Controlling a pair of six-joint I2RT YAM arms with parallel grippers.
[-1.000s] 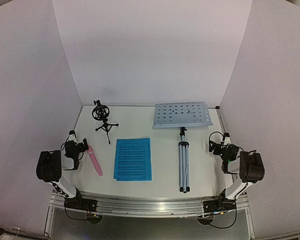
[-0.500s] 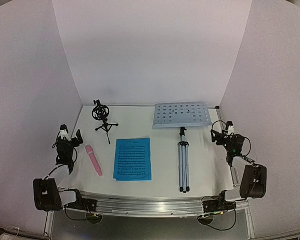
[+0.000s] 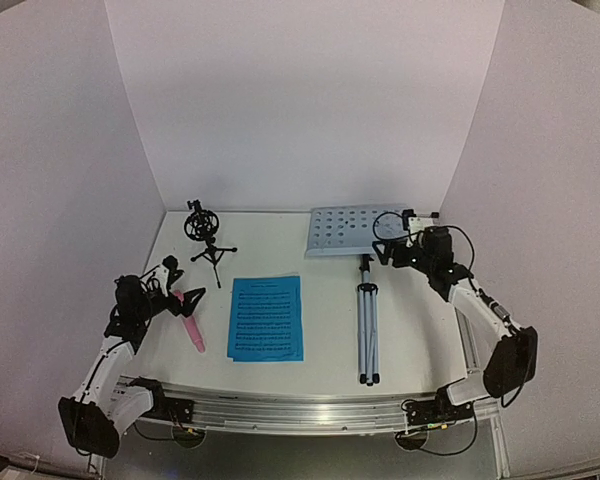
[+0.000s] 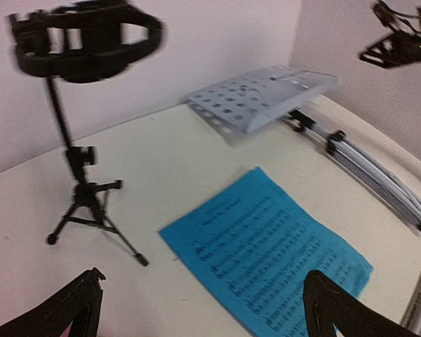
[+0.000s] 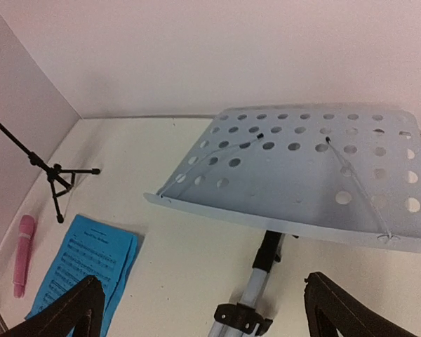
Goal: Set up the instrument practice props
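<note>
No readable text: the bright blue paper music sheets (image 4: 266, 256) carry printed staves and a title line, all too blurred to read.

Work booth: pale counter enclosed by three plain panels.

Counter (image 3: 330, 300), cream-white, matte, roughly rectangular, narrowing toward the far side in the overhead view. Back wall (image 3: 300, 110), plain white with a faint lilac cast, meeting the counter along a thin dark seam. Left panel (image 3: 50, 200) and right panel (image 3: 550, 200), same plain finish, angled outward toward the near side. Ribbed silver metal rail (image 3: 300, 410) running along the counter's near edge. Grey floor (image 3: 300, 455) below the rail. Light even and diffuse; shadows on the counter short and soft.
</note>
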